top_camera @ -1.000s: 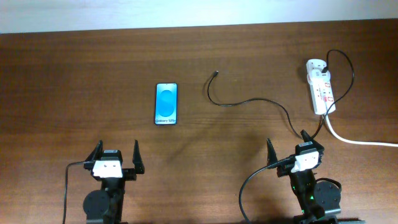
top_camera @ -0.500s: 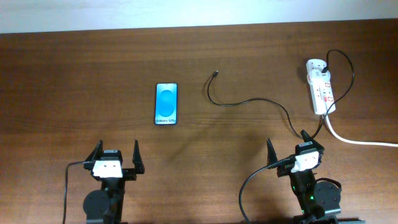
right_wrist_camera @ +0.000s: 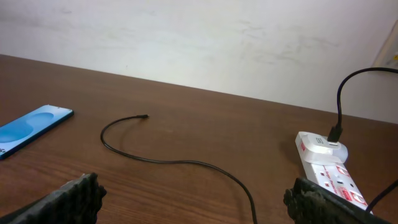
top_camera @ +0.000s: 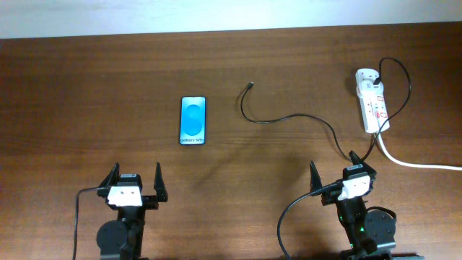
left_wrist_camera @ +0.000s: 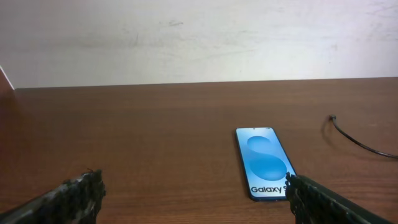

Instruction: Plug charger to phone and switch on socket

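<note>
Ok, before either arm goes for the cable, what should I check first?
1. Both arms' jaws open and empty: ok.
2. The phone lies flat, screen up, uncovered: ok.
3. Free cable tip lies loose, apart from the phone: ok.
4. Other end plugged in at the power strip: ok.
5. Which phone edge has the port: cannot tell.
6. Strip switch on or off: cannot tell.

Lab setup: bare wooden table (top_camera: 86, 87), plain wall (left_wrist_camera: 186, 37)
</note>
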`<act>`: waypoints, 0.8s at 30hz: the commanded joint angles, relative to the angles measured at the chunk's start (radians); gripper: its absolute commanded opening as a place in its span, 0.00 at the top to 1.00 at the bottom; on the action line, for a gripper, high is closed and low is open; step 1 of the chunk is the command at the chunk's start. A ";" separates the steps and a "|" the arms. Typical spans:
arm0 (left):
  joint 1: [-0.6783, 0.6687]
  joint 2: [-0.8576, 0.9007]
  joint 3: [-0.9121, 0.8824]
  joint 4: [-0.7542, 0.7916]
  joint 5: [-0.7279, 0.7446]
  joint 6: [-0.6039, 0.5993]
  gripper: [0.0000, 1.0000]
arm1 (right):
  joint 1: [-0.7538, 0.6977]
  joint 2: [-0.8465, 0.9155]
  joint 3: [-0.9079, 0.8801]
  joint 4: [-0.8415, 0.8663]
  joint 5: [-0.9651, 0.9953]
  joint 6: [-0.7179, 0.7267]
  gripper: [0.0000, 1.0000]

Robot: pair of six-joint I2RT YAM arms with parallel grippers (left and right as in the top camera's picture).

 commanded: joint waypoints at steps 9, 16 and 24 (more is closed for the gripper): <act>0.006 0.005 -0.002 -0.008 -0.007 0.016 0.01 | 0.004 -0.006 -0.005 -0.005 -0.003 0.004 0.02; 0.006 0.005 -0.002 -0.008 -0.004 0.016 0.01 | 0.004 -0.006 -0.005 -0.005 -0.003 0.004 0.02; 0.006 0.243 0.251 0.043 0.195 0.012 0.01 | 0.004 -0.006 -0.005 -0.005 -0.003 0.004 0.02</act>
